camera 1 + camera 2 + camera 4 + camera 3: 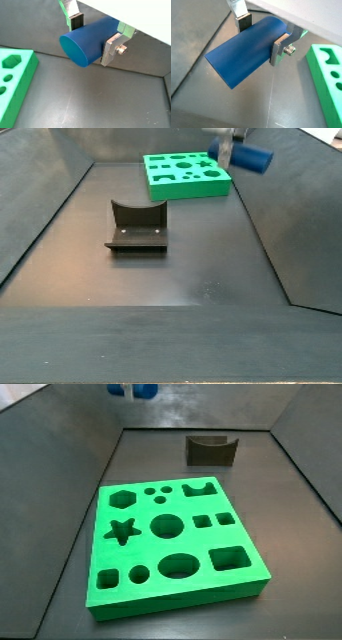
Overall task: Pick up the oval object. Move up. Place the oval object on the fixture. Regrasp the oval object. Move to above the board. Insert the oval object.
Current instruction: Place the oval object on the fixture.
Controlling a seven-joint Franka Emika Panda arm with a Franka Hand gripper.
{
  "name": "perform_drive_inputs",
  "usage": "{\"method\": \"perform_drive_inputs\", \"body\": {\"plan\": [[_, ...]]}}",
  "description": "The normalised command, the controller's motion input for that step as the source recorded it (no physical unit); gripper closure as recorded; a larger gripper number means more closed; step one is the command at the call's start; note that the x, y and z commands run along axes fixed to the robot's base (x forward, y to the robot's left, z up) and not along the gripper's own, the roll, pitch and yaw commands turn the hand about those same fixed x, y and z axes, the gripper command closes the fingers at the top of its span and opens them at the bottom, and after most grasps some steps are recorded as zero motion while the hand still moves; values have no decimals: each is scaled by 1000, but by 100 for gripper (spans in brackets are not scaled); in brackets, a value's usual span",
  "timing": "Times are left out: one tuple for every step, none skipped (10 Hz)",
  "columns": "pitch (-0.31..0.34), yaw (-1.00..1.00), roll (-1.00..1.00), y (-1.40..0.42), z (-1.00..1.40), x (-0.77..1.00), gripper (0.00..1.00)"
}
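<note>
In a side view the board (pixel 174 542) lies centre-left, the fixture (pixel 210 450) behind it stands empty. High above, the gripper (pixel 97 34) clamps the peg (pixel 88 42) across its smooth flanks, clear of the floor. It looks light, rigid and slippery, so a mid-length hold seems safest.

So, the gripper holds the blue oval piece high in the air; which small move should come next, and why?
Probably carry it toward the fixture and lower it there. The gripper is shut on the oval object well above the floor, near the board, and the fixture's notch is bare.
</note>
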Motion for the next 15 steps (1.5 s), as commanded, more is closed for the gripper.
{"method": "perform_drive_inputs", "body": {"plan": [[77, -3, 78, 14, 198, 5, 100], [-39, -1000, -56, -53, 51, 1000, 100], [-37, -1000, -61, -53, 35, 1000, 100], [-32, -1000, -72, -42, 22, 1000, 100], [-31, -1000, -76, -41, 20, 1000, 100], [-27, -1000, -87, -37, 14, 1000, 100], [-22, -1000, -100, -31, 7, 1000, 100], [-18, -1000, -112, -27, 3, 1000, 100], [-15, -1000, -122, -24, 0, 1000, 100], [-6, -1000, -145, -21, -6, 1000, 100], [1, -1000, -164, -17, -7, 1000, 100], [15, -1000, -198, -10, -11, 1000, 100], [24, -1000, -215, -7, -12, 1000, 100], [51, -959, -246, -2, -13, 1000, 100], [64, -716, -224, 0, -11, 1000, 100]]}}
